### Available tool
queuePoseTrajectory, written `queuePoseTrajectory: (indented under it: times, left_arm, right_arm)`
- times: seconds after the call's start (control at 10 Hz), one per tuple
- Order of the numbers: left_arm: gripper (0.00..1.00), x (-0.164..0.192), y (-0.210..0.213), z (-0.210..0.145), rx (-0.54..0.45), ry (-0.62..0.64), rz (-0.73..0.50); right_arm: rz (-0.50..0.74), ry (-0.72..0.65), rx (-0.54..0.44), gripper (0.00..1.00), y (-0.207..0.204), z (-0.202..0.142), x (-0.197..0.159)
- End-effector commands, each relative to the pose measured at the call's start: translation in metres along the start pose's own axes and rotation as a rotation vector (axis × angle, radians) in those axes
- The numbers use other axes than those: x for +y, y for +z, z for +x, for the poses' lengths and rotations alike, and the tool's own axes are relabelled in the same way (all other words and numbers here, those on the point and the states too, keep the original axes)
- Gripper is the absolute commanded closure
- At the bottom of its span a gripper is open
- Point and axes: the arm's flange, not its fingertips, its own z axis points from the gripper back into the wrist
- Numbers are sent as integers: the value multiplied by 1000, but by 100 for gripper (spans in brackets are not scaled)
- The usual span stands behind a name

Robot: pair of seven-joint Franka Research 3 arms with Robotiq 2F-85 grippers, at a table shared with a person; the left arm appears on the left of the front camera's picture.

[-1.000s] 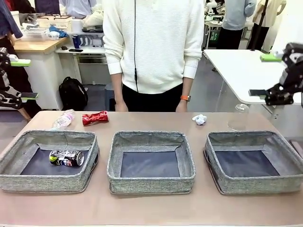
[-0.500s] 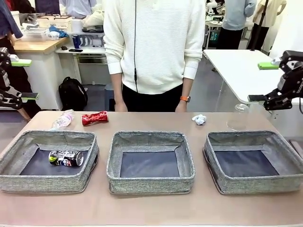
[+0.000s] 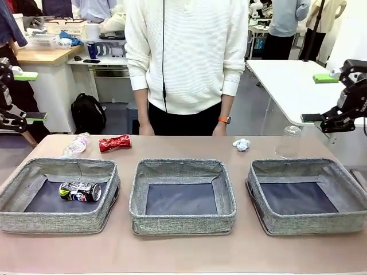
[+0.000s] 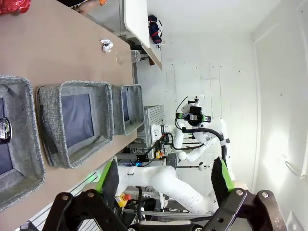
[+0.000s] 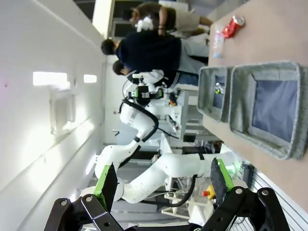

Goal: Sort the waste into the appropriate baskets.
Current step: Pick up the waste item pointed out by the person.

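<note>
One piece is sorted: the crushed dark printed can (image 3: 80, 191) lies in the lower-left grey woven fabric basket (image 3: 57, 220); the middle basket (image 3: 182, 223) and right basket (image 3: 309, 224) are bare. Behind them wait a crushed red can (image 3: 115, 142), clear plastic bottle (image 3: 76, 144), crumpled white paper ball (image 3: 242, 144) and clear plastic cup (image 3: 289, 142). Left gripper (image 3: 28, 96) and right gripper (image 3: 321, 98) hang at the frame's edges, jaws spread, empty

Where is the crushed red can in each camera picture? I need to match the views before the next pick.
Front view: red can on the table, behind the left basket, beside the bottle.
Left wrist view: red can in the top left corner, cut off by the edge.
Right wrist view: red can near the top right.
Shared landmark: the left basket, holding the dark can, is the one nearest the red can.
</note>
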Motion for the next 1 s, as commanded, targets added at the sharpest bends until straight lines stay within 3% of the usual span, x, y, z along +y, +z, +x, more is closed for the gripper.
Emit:
queuePoseTrajectory:
  times: [0.0,0.9]
  left_arm:
    - [0,-2,2,-2,3,-3,-2]
    - [0,-2,2,-2,3,-3,-2]
  right_arm:
    - [27,-3,-7,0,-1,1,4]
    - [27,-3,-7,0,-1,1,4]
